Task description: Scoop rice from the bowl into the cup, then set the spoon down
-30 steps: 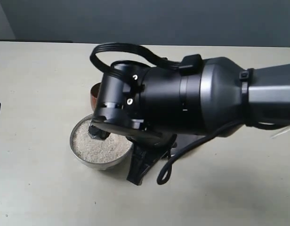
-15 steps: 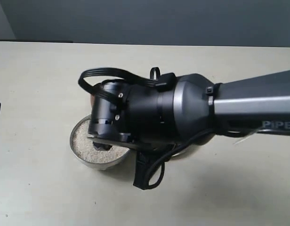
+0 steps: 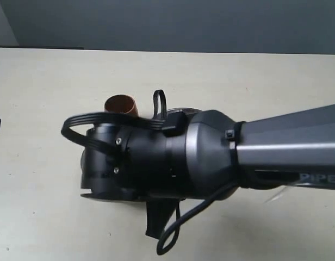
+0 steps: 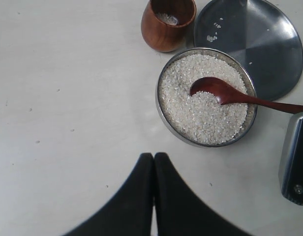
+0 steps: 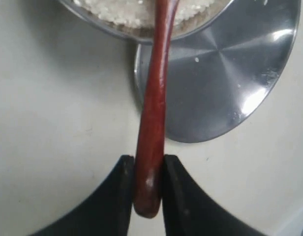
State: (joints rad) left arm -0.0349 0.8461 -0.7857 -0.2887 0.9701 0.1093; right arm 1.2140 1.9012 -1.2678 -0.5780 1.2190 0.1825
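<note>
The silver bowl (image 4: 158, 96) holds a heap of white rice (image 4: 200, 115). The spoon (image 4: 213, 90) has its oval head resting in the rice, and its handle runs out over the rim. My right gripper (image 5: 148, 164) is shut on the end of the spoon's handle (image 5: 154, 108), with the bowl's rim (image 5: 112, 28) ahead of it. The brown wooden cup (image 4: 167, 24) stands just beyond the bowl with a few grains inside; it also shows in the exterior view (image 3: 122, 104). My left gripper (image 4: 154, 156) is shut and empty, above bare table short of the bowl.
A flat silver plate (image 4: 259, 44) lies touching the bowl, beside the cup, with a few stray grains on it. In the exterior view my right arm (image 3: 173, 157) covers the bowl and most of the plate.
In the exterior view my right arm has swung left and toward the camera, now hiding the bowl and its rice. The cup, mostly hidden before, has come into fuller view.
</note>
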